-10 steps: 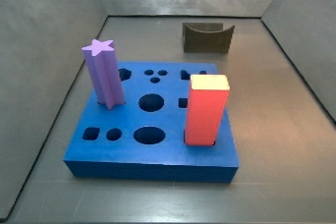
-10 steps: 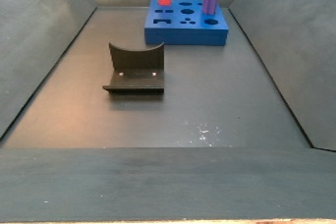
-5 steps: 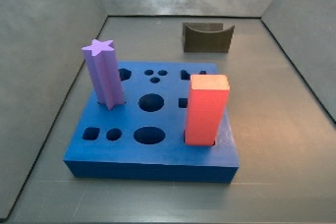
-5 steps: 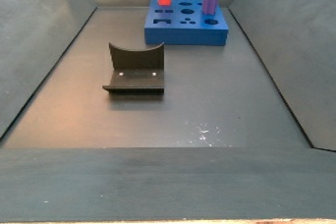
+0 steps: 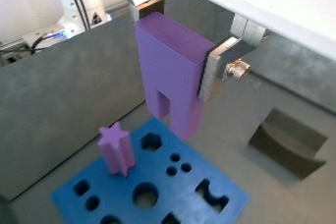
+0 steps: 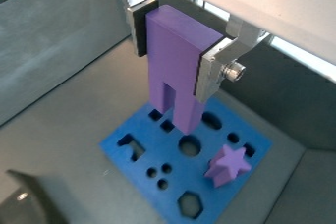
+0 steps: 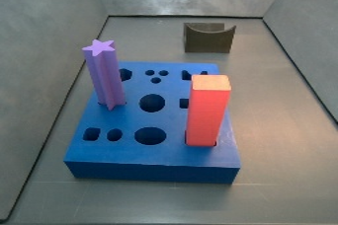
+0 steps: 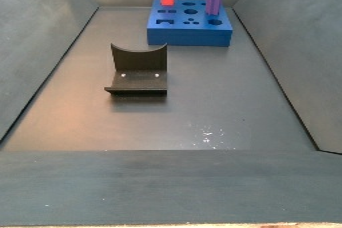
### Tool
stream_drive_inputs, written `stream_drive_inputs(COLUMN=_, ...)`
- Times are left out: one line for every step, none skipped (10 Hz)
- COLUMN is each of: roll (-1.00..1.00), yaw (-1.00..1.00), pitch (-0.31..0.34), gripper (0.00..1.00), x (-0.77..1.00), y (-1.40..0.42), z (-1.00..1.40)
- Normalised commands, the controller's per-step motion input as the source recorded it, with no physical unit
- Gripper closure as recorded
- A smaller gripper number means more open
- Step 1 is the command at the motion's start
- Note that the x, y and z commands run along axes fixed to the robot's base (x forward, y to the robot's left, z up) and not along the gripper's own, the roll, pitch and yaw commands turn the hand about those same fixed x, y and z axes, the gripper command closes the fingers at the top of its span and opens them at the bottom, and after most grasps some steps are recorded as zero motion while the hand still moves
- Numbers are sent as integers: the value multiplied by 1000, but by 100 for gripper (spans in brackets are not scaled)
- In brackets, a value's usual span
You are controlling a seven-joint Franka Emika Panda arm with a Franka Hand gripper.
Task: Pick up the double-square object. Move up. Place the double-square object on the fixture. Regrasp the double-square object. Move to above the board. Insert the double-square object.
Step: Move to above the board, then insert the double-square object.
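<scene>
Fingers (image 6: 214, 63) of mine, flat silver plates, are pressed against two opposite sides of the double-square object (image 6: 178, 66), which hangs upright between them in both wrist views (image 5: 174, 66); my gripper (image 6: 178, 41) is clenched on it. Measured from the board (image 6: 138, 154), I am up in the air above it: the purple block's lower end, with its stepped notch, hangs over the blue top and its holes without touching it. In a wrist view the purple star-topped column (image 5: 116, 149) stands in the board (image 5: 85, 194) beside and below the held piece.

Both side views show the board (image 7: 126, 160) on the dark floor with the star column (image 7: 105, 74) and a tall red block (image 7: 208, 111) standing in it. Only a purple speck at the upper edge of a side view hints at my load; I cannot tell more from it. Well apart from the board (image 8: 167, 36) sits the fixture (image 8: 136, 70), notch upward and bare.
</scene>
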Motion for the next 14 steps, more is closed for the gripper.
stream_drive_inputs(roll=-254, yaw=-17, pitch=-2, gripper=100, x=-44, y=-45, z=8)
stream_drive_inputs(roll=0, yaw=-471, pitch=27, gripper=100, x=514, y=-171, z=-1000)
stream_drive_inputs(roll=41, yaw=-389, pitch=23, gripper=100, x=586, y=-200, z=-1000)
stream_drive_inputs(roll=0, yaw=-160, pitch=0, gripper=100, x=857, y=-237, z=-1000)
stream_drive_inputs(roll=-119, yaw=0, pitch=-14, gripper=100, x=1000, y=-100, z=-831)
stream_drive_inputs(roll=-217, yaw=403, pitch=0, gripper=100, x=754, y=11, z=-763)
stream_drive_inputs(roll=-256, yaw=623, pitch=-27, gripper=100, x=489, y=6, z=-814)
stream_drive_inputs(roll=-201, yaw=660, pitch=-34, gripper=100, x=406, y=-34, z=-809)
stream_drive_inputs(roll=-93, yaw=414, pitch=-176, gripper=100, x=129, y=-291, z=-700)
stream_drive_inputs(roll=0, yaw=280, pitch=-300, gripper=100, x=0, y=-297, z=-586)
stream_drive_inputs(roll=97, yaw=151, pitch=-293, gripper=100, x=0, y=-340, z=-374)
stream_drive_inputs(roll=250, yaw=151, pitch=-219, gripper=100, x=9, y=-254, z=-286)
stream_drive_inputs(roll=263, yaw=126, pitch=-229, gripper=100, x=0, y=-114, z=-366)
stream_drive_inputs(roll=297, yaw=26, pitch=-196, gripper=100, x=69, y=-14, z=-377)
